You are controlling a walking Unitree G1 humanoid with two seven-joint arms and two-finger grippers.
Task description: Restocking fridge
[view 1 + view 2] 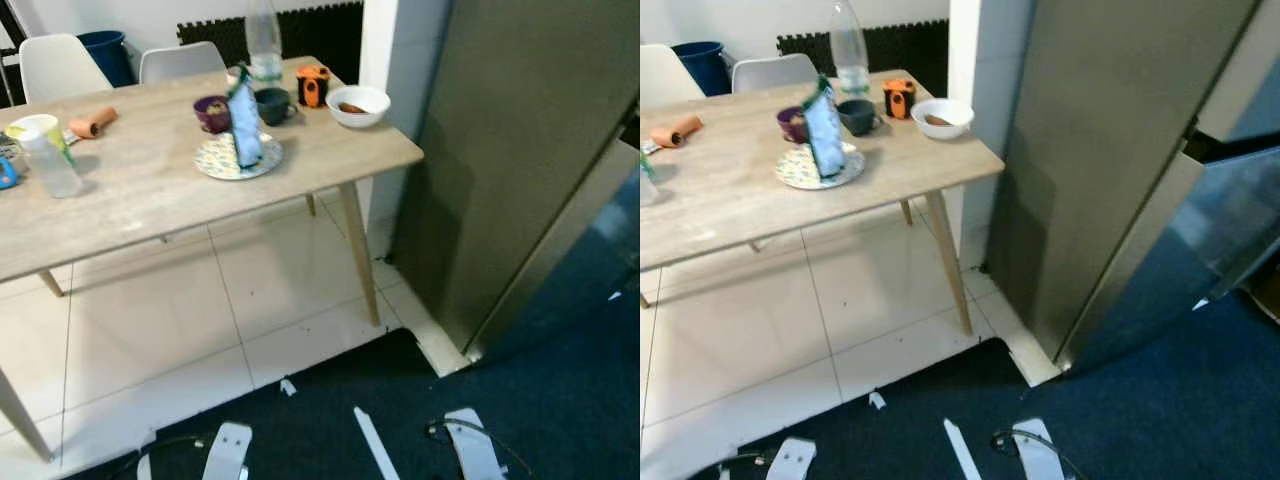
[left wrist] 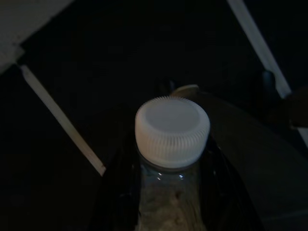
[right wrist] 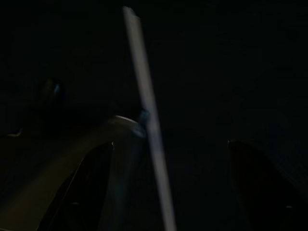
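Beside the wooden worktop (image 1: pixel 150 190) stood the grey fridge (image 1: pixel 510 150), its door shut, just past the worktop's corner. On the worktop near that corner we saw a white bowl (image 1: pixel 358 104), an orange-and-black object (image 1: pixel 313 86), a dark cup (image 1: pixel 273 105), a purple cup (image 1: pixel 212 113), and a tall clear bottle (image 1: pixel 263 42). A blue-and-white pouch (image 1: pixel 243 120) stood upright on a patterned plate (image 1: pixel 222 160). Toward the worktop's far end from the fridge lay an orange roll (image 1: pixel 92 122) and a small clear bottle with a white cap (image 1: pixel 48 160). Two white chairs (image 1: pixel 60 62) stood behind the worktop, with a blue bin (image 1: pixel 105 52) beyond them.

Our left tool (image 2: pixel 168 192) held a clear bottle with a ribbed white cap (image 2: pixel 172 130), its black fingers (image 2: pixel 118 192) pressed on either side of the neck, hanging low over dark carpet (image 1: pixel 520 400). Our right tool (image 3: pixel 168 183) hung in shadow with its two fingers set wide apart, nothing between them.
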